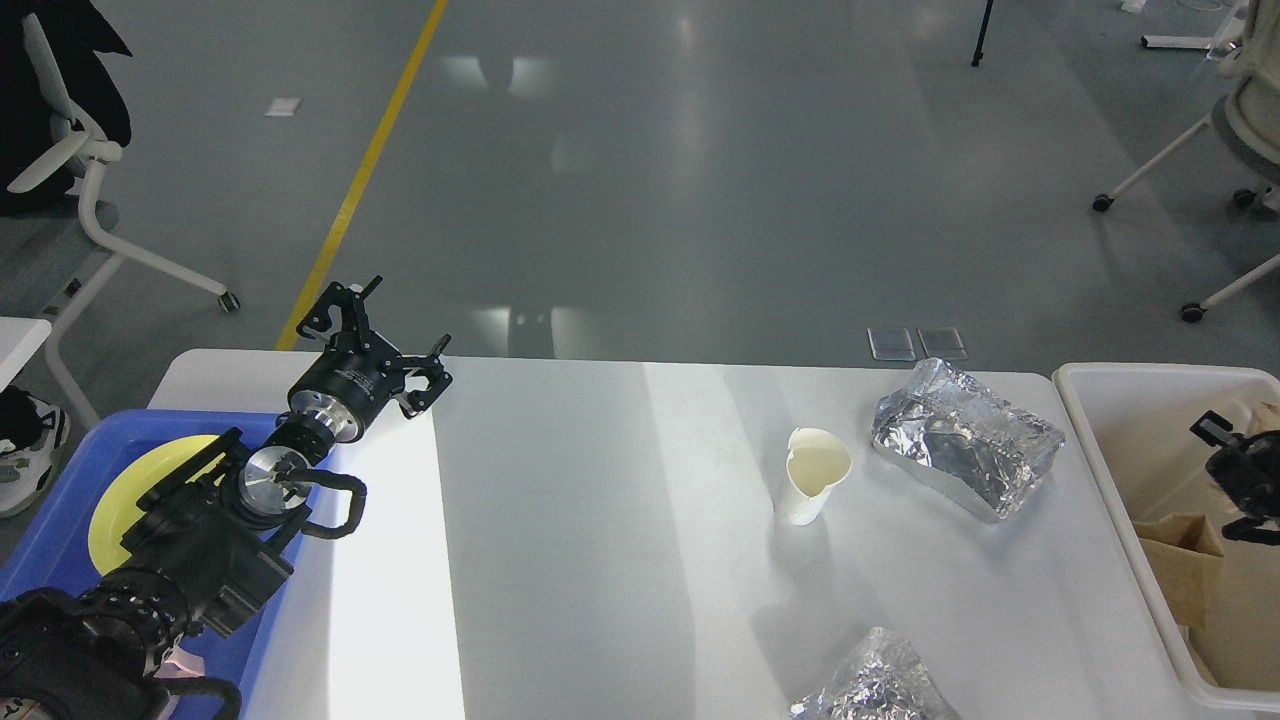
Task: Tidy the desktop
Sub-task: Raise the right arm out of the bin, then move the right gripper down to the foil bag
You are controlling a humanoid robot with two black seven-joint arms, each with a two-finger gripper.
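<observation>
The white desktop (600,520) holds a dented white paper cup (815,475), a crumpled foil piece (965,440) behind and right of it, and a second foil wad (870,685) at the front edge. My left gripper (383,335) hovers open over the desktop's back left corner with nothing between its fingers. My right gripper (1220,478) reaches in from the right edge, low inside the off-white tub (1090,430), its two fingers apart. A bit of crumpled brown paper (1266,412) shows just beside it at the frame edge.
A folded brown paper bag (1185,560) lies in the tub. A blue tray (50,540) with a yellow plate (120,500) sits under my left arm at the desktop's left end. Office chairs stand on the floor beyond, left and right.
</observation>
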